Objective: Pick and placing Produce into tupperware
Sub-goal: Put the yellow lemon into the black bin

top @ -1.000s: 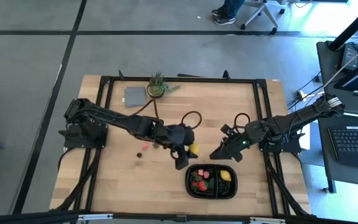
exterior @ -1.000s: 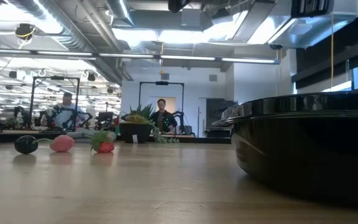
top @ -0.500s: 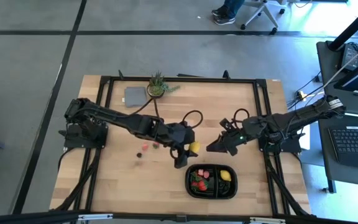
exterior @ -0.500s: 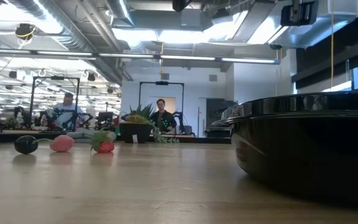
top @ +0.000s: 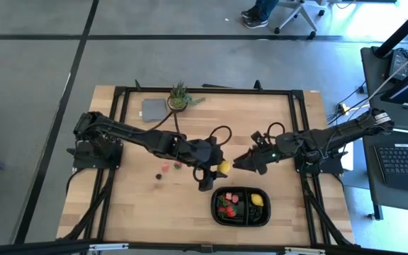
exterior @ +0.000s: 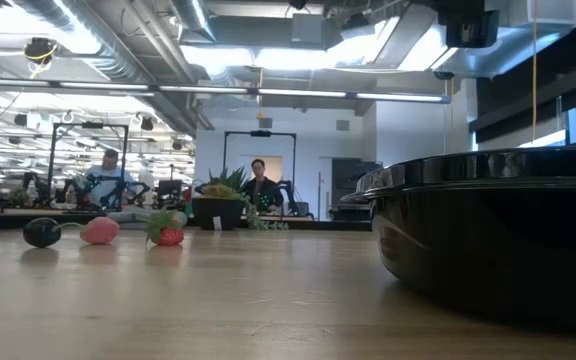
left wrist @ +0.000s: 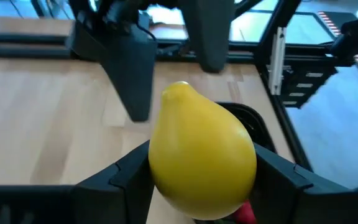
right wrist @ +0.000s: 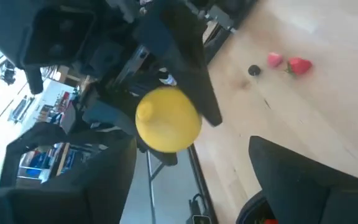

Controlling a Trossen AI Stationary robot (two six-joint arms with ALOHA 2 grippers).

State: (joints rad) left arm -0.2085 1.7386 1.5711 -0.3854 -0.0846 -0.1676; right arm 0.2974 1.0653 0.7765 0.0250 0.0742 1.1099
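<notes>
Lemon [left wrist: 201,165] sits clamped between the left gripper [top: 218,170] fingers, held in the air just beside the black tupperware tray [top: 241,206], which already holds strawberries [top: 226,208] and 1 lemon [top: 258,200]. Right gripper [top: 241,163] hovers close to the held lemon with its fingers spread apart. Strawberry [exterior: 169,235], pink piece [exterior: 99,231] and cherry [exterior: 40,232] lie on the wooden table [top: 133,205].

We saw the left gripper [top: 218,171] and right gripper [top: 241,163] crowding the space high over the table behind the tray [top: 241,207]. Open tabletop [top: 133,209] lay beside the tray, well clear of the plant [top: 179,97].
</notes>
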